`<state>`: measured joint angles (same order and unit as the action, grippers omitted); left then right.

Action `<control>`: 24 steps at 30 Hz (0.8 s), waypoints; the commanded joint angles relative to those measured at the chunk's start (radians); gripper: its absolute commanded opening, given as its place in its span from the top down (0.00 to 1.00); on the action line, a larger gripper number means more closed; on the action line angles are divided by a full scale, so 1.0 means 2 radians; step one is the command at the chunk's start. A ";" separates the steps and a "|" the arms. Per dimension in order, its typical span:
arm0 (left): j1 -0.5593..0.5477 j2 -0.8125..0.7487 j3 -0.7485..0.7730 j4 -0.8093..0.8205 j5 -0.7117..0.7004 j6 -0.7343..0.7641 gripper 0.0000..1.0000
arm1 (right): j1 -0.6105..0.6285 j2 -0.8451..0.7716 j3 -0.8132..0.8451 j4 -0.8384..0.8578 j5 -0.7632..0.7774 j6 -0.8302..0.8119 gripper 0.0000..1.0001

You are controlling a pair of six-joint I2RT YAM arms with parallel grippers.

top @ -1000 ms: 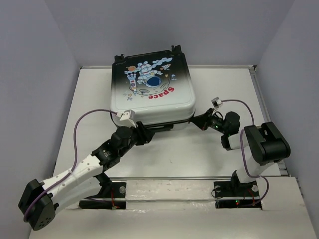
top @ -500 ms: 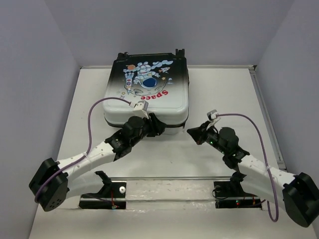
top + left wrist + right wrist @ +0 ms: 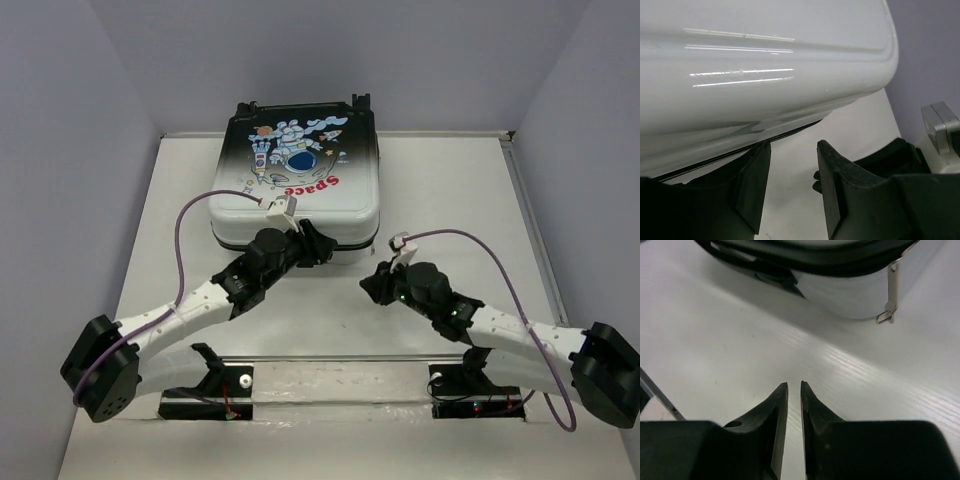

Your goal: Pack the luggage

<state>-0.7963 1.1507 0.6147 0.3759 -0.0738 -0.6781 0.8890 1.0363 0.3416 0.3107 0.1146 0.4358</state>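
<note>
Red "Space" lettering is printed on the luggage (image 3: 296,172) shell.

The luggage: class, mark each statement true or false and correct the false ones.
1. The luggage is shut, print facing up. True.
2. It stands upright on its wheels. False: it lies flat on the table.
3. The left gripper is open at the luggage's near edge. True.
4. The right gripper holds the zipper pull. False: it is empty; the zipper pull hangs free.
</note>
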 commanded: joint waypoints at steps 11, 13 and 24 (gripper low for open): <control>0.005 -0.087 -0.043 -0.008 0.002 0.006 0.47 | -0.234 0.089 0.052 0.123 -0.279 -0.177 0.43; 0.005 -0.090 -0.047 -0.012 0.006 0.008 0.47 | -0.234 0.113 0.064 0.131 -0.295 -0.187 0.43; 0.005 -0.088 -0.052 -0.018 0.014 0.007 0.47 | -0.234 0.202 0.082 0.246 -0.294 -0.211 0.43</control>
<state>-0.7879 0.9878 0.5201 0.3084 -0.0532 -0.6777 0.4198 1.3857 0.4698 0.6098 -0.4313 0.0513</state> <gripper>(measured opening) 0.531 0.577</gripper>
